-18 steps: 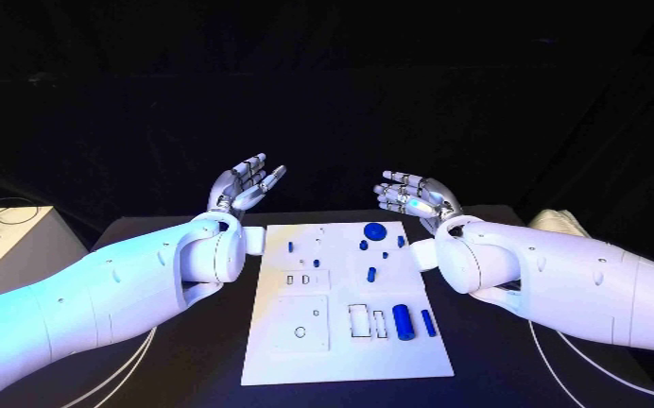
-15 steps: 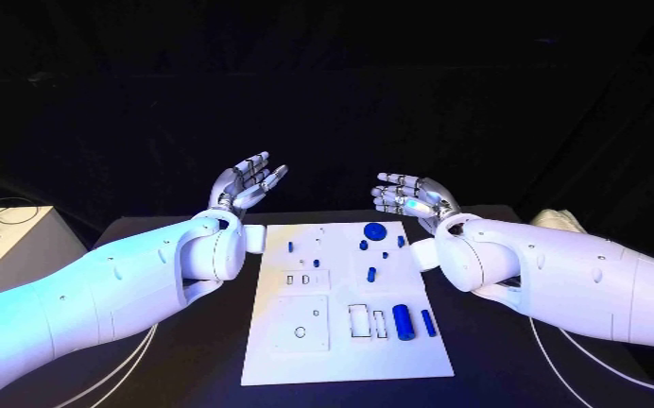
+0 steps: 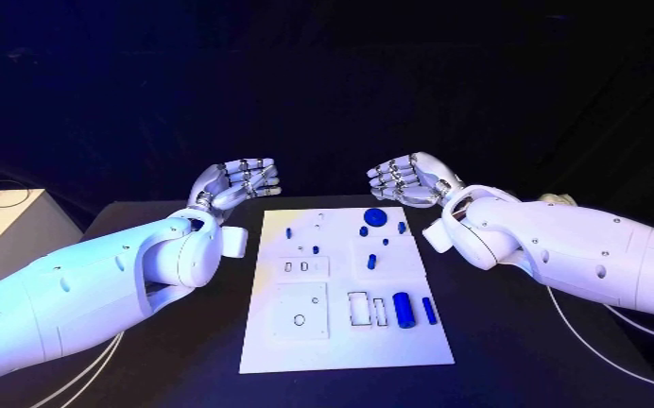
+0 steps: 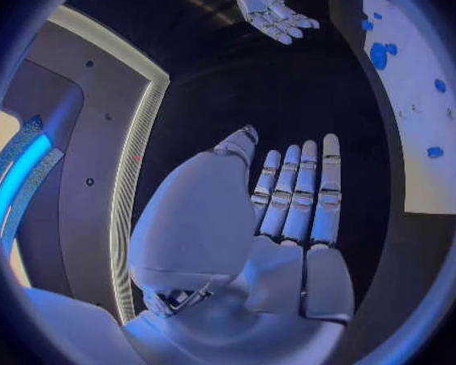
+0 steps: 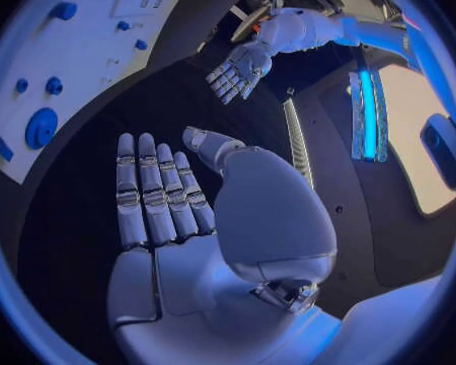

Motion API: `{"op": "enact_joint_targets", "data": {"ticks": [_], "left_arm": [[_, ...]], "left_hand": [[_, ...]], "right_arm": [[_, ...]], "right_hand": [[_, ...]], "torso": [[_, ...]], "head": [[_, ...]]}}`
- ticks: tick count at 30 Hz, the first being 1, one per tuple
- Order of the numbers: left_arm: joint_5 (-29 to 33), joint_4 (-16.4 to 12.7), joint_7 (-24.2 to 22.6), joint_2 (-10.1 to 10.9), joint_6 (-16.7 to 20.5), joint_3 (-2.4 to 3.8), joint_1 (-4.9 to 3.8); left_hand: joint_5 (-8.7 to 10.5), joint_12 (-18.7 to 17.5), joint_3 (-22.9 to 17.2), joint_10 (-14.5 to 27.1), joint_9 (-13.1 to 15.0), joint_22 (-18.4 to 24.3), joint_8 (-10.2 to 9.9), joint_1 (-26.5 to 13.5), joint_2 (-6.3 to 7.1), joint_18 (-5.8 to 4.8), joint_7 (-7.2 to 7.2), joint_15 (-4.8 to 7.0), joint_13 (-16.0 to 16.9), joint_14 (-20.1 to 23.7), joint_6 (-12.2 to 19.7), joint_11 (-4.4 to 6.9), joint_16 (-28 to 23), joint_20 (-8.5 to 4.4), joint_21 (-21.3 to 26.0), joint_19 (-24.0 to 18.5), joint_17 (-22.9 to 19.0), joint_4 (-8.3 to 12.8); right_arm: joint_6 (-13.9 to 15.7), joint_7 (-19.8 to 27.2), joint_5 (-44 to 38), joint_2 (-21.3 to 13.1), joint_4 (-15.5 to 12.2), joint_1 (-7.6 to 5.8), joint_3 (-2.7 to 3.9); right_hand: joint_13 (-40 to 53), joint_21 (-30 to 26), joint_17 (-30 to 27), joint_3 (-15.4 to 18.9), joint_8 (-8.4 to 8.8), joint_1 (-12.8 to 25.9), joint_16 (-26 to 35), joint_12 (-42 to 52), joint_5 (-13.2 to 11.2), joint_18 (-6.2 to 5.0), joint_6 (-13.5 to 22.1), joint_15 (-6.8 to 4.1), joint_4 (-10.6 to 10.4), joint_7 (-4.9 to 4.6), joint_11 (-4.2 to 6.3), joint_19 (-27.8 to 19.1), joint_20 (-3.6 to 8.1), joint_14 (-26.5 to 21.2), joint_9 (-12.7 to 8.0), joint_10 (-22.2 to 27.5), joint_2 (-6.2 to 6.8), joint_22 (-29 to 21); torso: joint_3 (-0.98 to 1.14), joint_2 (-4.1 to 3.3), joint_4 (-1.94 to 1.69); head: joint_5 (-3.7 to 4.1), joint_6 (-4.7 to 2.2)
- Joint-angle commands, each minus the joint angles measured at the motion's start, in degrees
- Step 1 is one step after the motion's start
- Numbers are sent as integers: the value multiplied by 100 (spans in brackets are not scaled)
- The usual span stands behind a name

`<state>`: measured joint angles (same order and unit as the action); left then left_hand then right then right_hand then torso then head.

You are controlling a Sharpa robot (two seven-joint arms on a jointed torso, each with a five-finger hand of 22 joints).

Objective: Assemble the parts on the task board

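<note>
The white task board [image 3: 341,342] lies flat in the middle of the black table. On it are several blue parts: a round disc [image 3: 375,215] at the far end, a thick cylinder [image 3: 404,311] and a thin bar [image 3: 429,311] near the right edge, and small pieces between them. My left hand [image 3: 234,184] hovers beyond the board's far left corner and holds nothing. My right hand [image 3: 409,179] hovers beyond the far right corner, also holding nothing. Both wrist views show straight fingers lying side by side, on the left hand [image 4: 289,211] and on the right hand [image 5: 162,195], with the board [image 4: 415,138] [image 5: 96,32] off to one side.
A white box [image 3: 21,210] stands at the table's left edge. White cables [image 3: 593,337] run over the table at the near right. Bare black tabletop flanks the board on both sides.
Both hands have turned at the wrist, so their raised fingers now lean toward each other above the board's far end. The whole picture has shifted a little. The parts have not moved.
</note>
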<state>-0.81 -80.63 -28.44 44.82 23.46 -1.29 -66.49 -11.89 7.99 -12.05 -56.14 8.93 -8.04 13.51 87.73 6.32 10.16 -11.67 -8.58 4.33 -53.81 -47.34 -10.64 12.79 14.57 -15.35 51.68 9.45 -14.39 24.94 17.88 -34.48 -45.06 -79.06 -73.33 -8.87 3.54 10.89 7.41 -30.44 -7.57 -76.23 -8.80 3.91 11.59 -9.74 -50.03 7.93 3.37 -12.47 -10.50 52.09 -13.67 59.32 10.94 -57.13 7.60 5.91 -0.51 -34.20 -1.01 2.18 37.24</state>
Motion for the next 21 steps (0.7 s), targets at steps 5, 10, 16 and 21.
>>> {"op": "enact_joint_targets", "data": {"ticks": [5,10,16,21], "left_arm": [[-276,-465,61,339,-448,10,-86],[-290,-817,86,577,-625,14,-109],[-309,-1311,152,870,-812,22,-121],[-417,-1652,212,1056,-914,27,-134]], "left_hand": [[9,-104,-503,-655,50,-445,112,112,253,15,-4,282,-40,-706,-384,209,529,-333,-815,512,540,56],[11,-280,-807,-867,89,-1115,103,-13,408,-26,48,415,-41,-855,-469,265,1210,-499,-1813,467,1162,138],[12,-399,-1144,-924,138,-2032,67,-197,528,-11,49,499,-31,-712,-462,316,2627,-573,-3136,219,2158,233],[29,-390,-1305,-945,179,-2377,53,-329,610,20,48,500,-20,-617,-422,310,3139,-550,-3610,-56,2448,293]], "right_arm": [[-84,-552,-2215,-85,7,-189,13],[-207,-873,-2970,-93,58,-286,18],[-406,-1405,-3924,-93,117,-353,29],[-522,-1783,-4553,-72,121,-369,33]], "right_hand": [[21,1170,395,260,-186,-197,-481,-20,-96,-44,-844,-520,217,157,358,1009,544,1499,25,-1158,38,622],[28,1990,812,397,-154,-186,-901,-26,-86,-57,-987,-725,239,243,483,1312,763,2207,12,-1368,84,1142],[36,3170,2341,46,33,32,-3063,-35,-73,-51,-953,-797,124,281,538,1754,890,2585,-14,-1158,378,1960],[42,5157,4451,-170,81,123,-5284,-33,-141,308,-888,-775,14,315,522,2531,844,2701,33,-1059,535,4486]], "torso": [[-17,-259,-139],[-19,-390,-192],[-30,-549,-285],[-37,-665,-366]], "head": [[167,-5],[246,-33],[367,-70],[439,-80]]}}
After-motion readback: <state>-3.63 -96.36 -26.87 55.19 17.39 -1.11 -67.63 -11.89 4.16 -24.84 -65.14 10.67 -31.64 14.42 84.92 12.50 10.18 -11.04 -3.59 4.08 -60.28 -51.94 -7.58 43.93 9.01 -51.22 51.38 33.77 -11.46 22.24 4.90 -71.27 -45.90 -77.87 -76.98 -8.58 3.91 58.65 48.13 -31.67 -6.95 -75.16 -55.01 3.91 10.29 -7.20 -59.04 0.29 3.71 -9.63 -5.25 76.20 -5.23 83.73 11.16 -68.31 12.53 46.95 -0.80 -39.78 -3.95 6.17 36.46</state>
